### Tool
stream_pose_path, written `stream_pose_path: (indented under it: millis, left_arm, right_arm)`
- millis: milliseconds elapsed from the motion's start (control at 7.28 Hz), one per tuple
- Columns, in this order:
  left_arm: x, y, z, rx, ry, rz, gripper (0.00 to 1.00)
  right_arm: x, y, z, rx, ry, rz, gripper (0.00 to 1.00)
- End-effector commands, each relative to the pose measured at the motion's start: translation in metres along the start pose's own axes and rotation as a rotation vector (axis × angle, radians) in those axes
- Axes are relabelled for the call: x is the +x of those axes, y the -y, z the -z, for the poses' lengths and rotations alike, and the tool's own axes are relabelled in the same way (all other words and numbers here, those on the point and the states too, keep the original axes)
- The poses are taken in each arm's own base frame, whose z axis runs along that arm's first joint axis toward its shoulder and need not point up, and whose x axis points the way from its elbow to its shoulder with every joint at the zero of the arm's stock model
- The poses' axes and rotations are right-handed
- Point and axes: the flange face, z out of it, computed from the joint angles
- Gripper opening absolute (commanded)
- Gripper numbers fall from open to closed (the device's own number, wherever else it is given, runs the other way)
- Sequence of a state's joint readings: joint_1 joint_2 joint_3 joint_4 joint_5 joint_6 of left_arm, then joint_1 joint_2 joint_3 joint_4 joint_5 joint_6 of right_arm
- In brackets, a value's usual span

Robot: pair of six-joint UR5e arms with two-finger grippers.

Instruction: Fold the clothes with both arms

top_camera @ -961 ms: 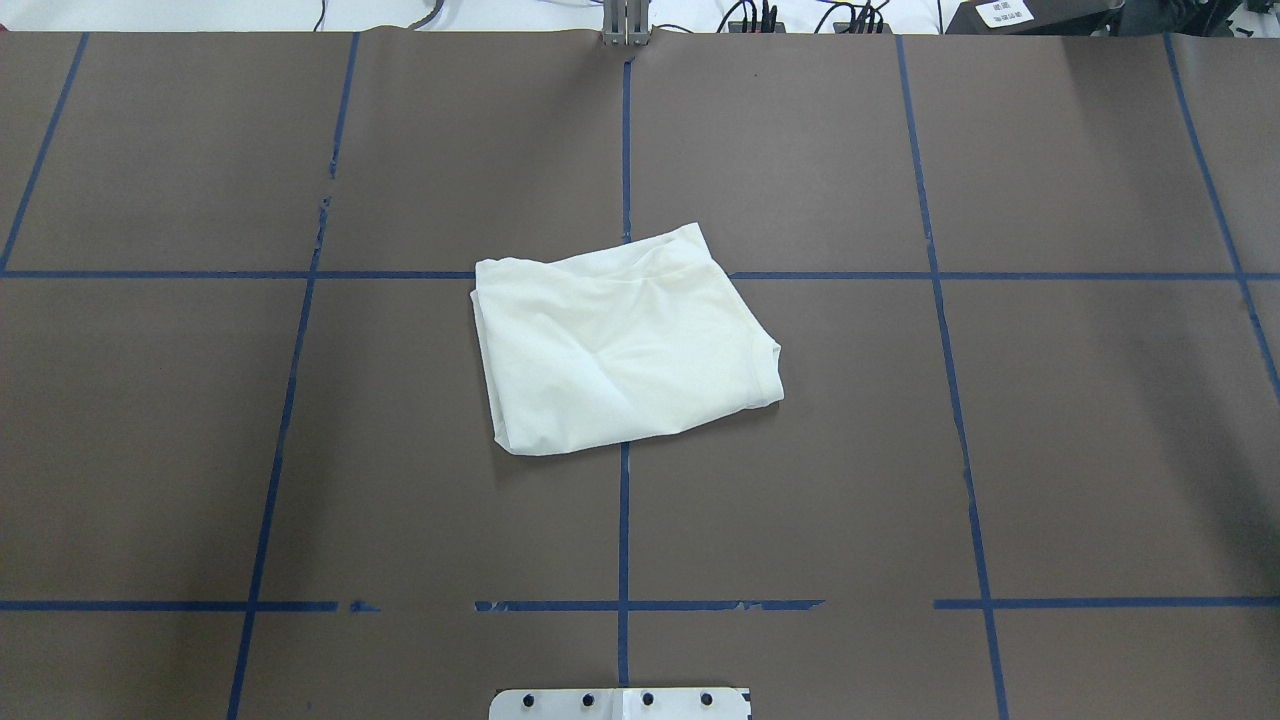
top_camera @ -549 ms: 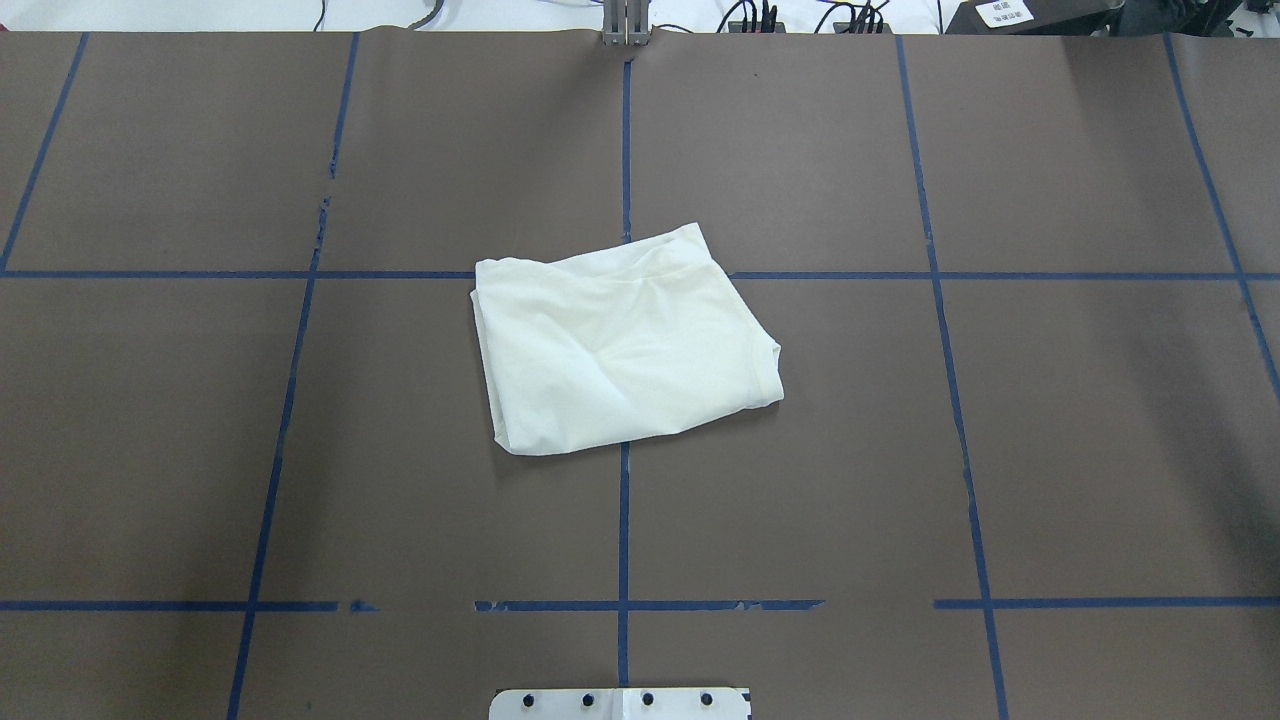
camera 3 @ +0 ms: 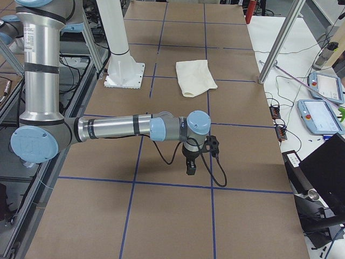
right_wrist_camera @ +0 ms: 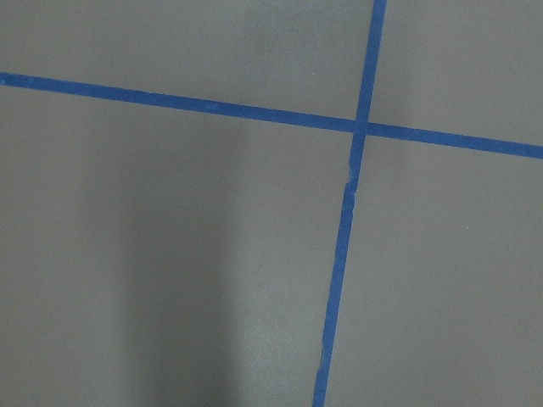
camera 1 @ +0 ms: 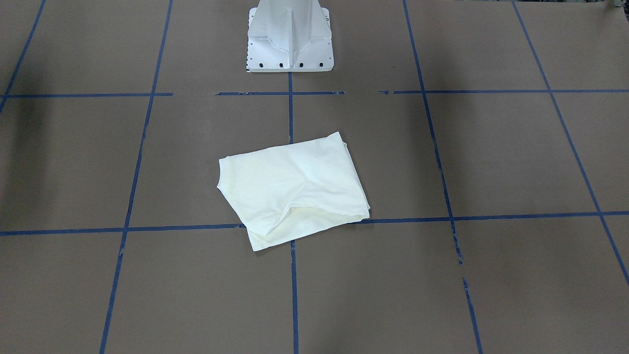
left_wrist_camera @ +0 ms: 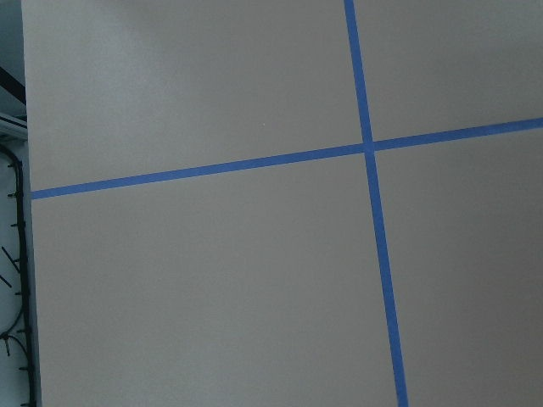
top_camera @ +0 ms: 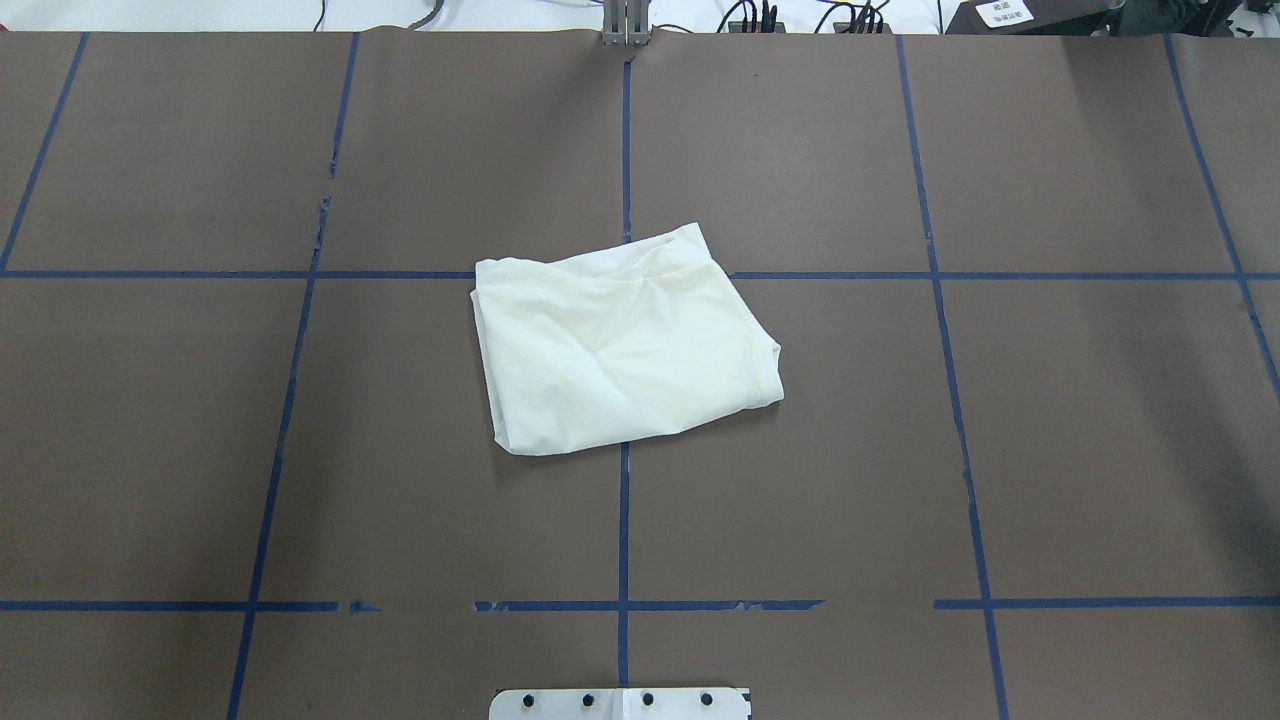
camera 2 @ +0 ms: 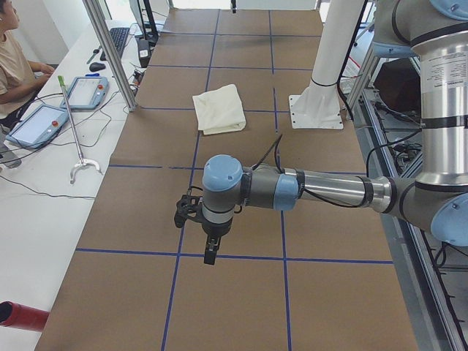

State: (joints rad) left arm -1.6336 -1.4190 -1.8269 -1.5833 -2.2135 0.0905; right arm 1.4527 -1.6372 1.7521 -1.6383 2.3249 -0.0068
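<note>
The clothes (top_camera: 620, 350) are one cream shirt, folded into a compact, slightly skewed rectangle at the middle of the table, also seen in the front view (camera 1: 290, 189). A ribbed edge shows on its right side in the overhead view. No print is visible. Neither arm reaches the overhead or front views. In the left side view my left gripper (camera 2: 210, 256) hangs over bare table, far from the shirt (camera 2: 219, 110). In the right side view my right gripper (camera 3: 190, 167) hangs likewise, away from the shirt (camera 3: 195, 77). I cannot tell whether either is open or shut. Both wrist views show brown paper and blue tape, the left one also the table's edge and black cables beyond it.
The white pedestal base (camera 1: 290, 39) stands at the robot's edge of the table. Blue tape lines grid the brown cover. A person (camera 2: 14, 58) sits at a side bench with teach pendants (camera 2: 88, 91). Metal posts (camera 3: 277, 43) stand along the operators' side.
</note>
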Motion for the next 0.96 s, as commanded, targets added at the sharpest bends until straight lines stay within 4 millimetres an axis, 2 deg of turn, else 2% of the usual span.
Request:
stream_pose_path:
  millis: [0,824]
  left_arm:
    - [-0.0004,-0.0001,-0.0005,0.000,0.000,0.000,1.00]
    - [0.0006,0.0045,0.0019,0.007,0.004,-0.005,1.00]
  right_arm:
    - [-0.0001,0.0002,0.0001,0.000,0.001,-0.001,1.00]
    - [-0.0035,0.0040,0.0037,0.009,0.001,0.008,1.00]
